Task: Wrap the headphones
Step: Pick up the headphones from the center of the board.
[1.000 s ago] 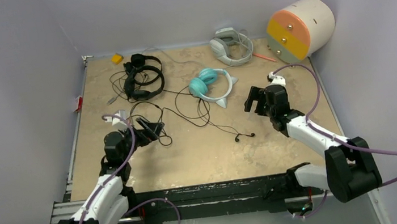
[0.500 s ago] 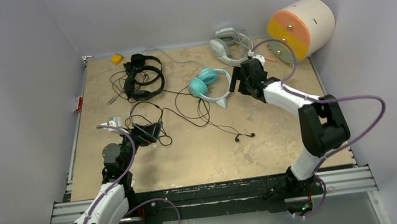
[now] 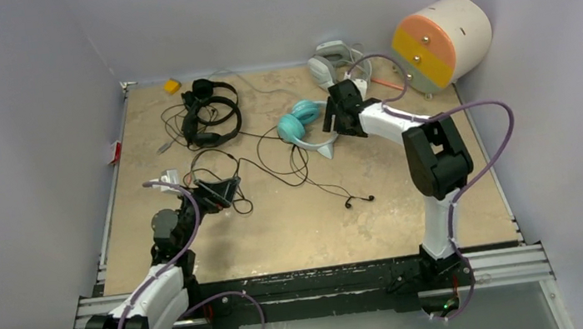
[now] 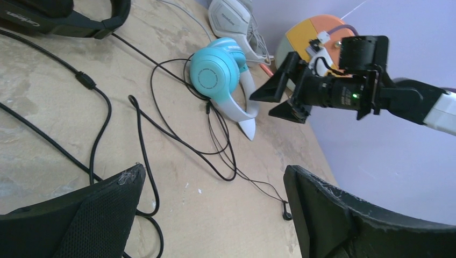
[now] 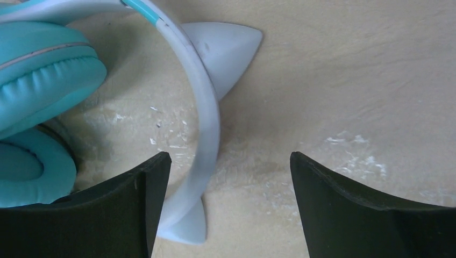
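Observation:
The teal headphones (image 3: pixel 306 123) with a white cat-ear band (image 5: pixel 207 115) lie mid-table, and the thin black cord (image 3: pixel 306 175) of a pair of earbuds trails toward the near side. My right gripper (image 3: pixel 336 116) hangs over the band. It is open, and the band runs between its fingers close to the left one without being pinched. In the left wrist view the teal ear cup (image 4: pixel 215 75) shows beside that right gripper (image 4: pixel 281 100). Two black headphones (image 3: pixel 210 111) lie at the back left. My left gripper (image 3: pixel 220 192) is open, over loops of black cord (image 4: pixel 99 126).
A grey-white headset (image 3: pixel 337 67) lies at the back of the table. An orange-and-cream cylinder (image 3: pixel 441 41) leans in the back right corner. A small yellow piece (image 3: pixel 171 85) sits at the back left. The cord's earbuds rest mid-table.
The right arm has swung from the right side of the table back and left onto the teal headphones' band, its jaws narrowing a little. The left arm rose slightly.

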Robot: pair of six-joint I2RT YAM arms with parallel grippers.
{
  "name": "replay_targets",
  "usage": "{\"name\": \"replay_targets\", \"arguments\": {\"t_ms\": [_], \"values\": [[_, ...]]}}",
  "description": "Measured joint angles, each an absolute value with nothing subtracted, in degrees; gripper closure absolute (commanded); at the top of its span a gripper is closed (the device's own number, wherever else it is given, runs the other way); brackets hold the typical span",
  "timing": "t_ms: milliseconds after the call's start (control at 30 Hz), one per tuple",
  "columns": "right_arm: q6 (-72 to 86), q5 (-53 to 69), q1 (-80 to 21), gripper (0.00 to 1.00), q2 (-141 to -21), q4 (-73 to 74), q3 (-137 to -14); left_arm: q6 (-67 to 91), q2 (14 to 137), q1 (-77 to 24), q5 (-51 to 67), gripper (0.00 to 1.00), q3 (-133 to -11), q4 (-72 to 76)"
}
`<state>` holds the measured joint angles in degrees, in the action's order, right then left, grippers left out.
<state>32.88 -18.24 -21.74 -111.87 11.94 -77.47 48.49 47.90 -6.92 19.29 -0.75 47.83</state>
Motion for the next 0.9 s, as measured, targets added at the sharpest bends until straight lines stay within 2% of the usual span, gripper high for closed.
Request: {"name": "replay_targets", "arguments": {"t_ms": [100, 367, 467, 500, 533, 700, 767, 900], "values": [[33.9, -19.4, -22.7, 0.24, -115.2, 13.8, -81.1, 48.9, 48.9, -7.3, 19.7, 0.0, -0.8, 49.4], [35.5, -21.6, -24.1, 0.5, -117.8, 16.8, -82.7, 49.2, 49.3, -7.3, 19.7, 0.0, -0.8, 50.1], [36.3, -21.5, -24.1, 0.69, -118.0, 17.5, -82.9, 49.5, 49.8, -7.3, 19.4, 0.0, -0.8, 49.9], [36.7, -21.5, -24.1, 0.79, -118.0, 17.7, -82.9, 49.5, 49.9, -7.3, 19.3, 0.0, -0.8, 49.7], [37.0, -21.5, -24.1, 0.85, -118.0, 17.9, -82.9, 49.6, 50.1, -7.3, 19.1, 0.0, -0.8, 49.5], [38.6, -22.0, -24.0, 0.95, -116.0, 19.3, -81.5, 50.2, 50.3, -7.3, 19.0, 0.0, -0.8, 48.9], [38.5, -22.9, -24.1, 0.99, -111.9, 20.0, -77.9, 50.3, 50.2, -7.3, 19.2, 0.0, -0.8, 48.6], [35.5, -26.0, -24.3, 1.0, -100.6, 24.0, -71.2, 49.9, 50.0, -7.3, 20.8, 0.0, -0.9, 47.0]]}}
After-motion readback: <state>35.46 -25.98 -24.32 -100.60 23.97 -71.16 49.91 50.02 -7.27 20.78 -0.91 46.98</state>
